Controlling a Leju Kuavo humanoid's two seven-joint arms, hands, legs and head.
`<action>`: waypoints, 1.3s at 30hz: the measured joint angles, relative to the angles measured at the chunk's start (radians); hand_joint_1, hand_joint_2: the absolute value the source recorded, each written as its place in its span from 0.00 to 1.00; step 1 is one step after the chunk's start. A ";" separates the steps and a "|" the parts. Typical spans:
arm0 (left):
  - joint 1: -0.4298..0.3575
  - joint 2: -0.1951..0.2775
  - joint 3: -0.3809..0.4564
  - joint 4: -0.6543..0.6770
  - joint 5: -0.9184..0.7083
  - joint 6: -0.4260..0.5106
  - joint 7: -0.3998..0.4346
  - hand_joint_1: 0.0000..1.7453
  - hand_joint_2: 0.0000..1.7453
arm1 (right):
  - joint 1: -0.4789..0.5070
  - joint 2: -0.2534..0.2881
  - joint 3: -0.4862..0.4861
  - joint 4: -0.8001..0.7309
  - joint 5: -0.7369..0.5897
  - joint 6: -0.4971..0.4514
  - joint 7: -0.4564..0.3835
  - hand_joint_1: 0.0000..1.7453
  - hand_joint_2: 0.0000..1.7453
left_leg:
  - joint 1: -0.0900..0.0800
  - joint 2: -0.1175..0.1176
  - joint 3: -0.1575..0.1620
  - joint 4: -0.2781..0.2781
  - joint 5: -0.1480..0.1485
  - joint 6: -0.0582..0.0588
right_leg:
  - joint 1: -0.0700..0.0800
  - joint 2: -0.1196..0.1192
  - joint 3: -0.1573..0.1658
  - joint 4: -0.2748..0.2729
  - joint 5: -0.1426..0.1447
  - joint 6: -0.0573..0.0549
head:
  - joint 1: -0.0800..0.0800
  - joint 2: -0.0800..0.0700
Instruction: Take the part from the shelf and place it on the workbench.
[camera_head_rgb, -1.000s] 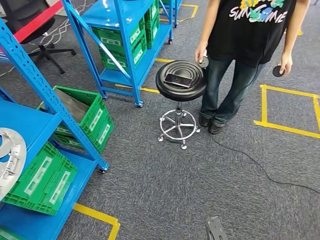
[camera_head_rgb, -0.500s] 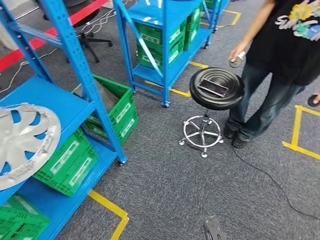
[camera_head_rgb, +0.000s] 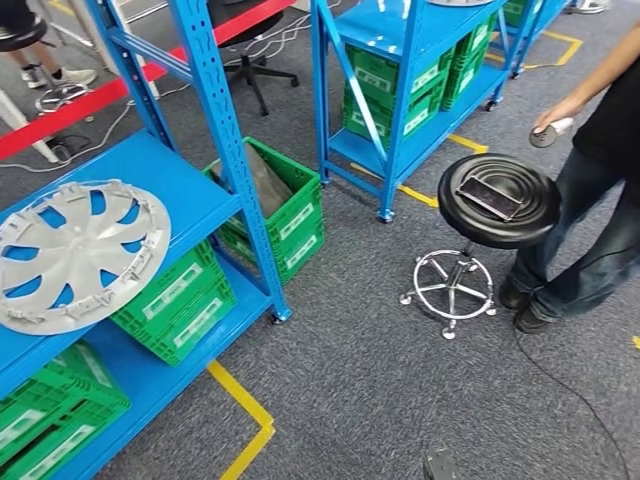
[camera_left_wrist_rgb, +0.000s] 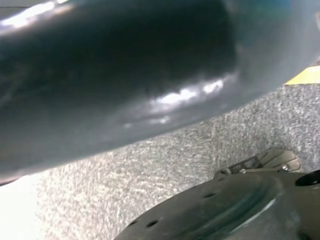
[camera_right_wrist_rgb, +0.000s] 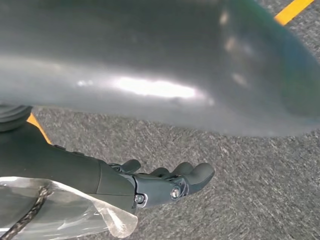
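My head view has swung left over the last 1 s: the silver hubcap (camera_head_rgb: 79, 254), a sliver at the frame edge before, now lies whole and flat on the blue shelf (camera_head_rgb: 185, 190), above green crates (camera_head_rgb: 175, 302), while the stool (camera_head_rgb: 500, 200) and the person (camera_head_rgb: 596, 190) have slid right. I read this as camera turn, not object motion, so the part is untouched and I judge the approach barely begun. Right hand (camera_right_wrist_rgb: 166, 182) hangs released over carpet, fingers loosely extended, holding nothing; left hand's state I cannot tell.
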 joint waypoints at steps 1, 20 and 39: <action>-0.002 0.001 0.000 0.002 0.000 0.001 0.000 0.00 0.00 | 0.001 0.000 -0.003 0.000 0.000 0.000 -0.001 0.00 0.00 | -0.001 0.030 -0.017 0.039 -0.023 -0.004 | 0.000 -0.013 0.002 -0.002 0.000 -0.007 | -0.003 0.000; -0.019 0.002 -0.002 0.018 -0.020 0.014 0.000 0.00 0.00 | 0.023 -0.017 -0.030 0.000 -0.005 -0.004 -0.021 0.00 0.00 | -0.012 0.073 0.028 -0.048 0.027 0.050 | 0.015 -0.045 -0.094 0.242 -0.142 0.026 | -0.002 0.000; -0.025 0.009 -0.026 0.046 -0.043 0.042 0.012 0.00 0.00 | 0.026 -0.032 -0.084 0.019 -0.013 0.020 -0.048 0.00 0.00 | -0.006 0.132 -0.049 0.099 0.000 0.002 | 0.009 -0.119 0.031 -0.008 -0.025 -0.016 | -0.013 0.000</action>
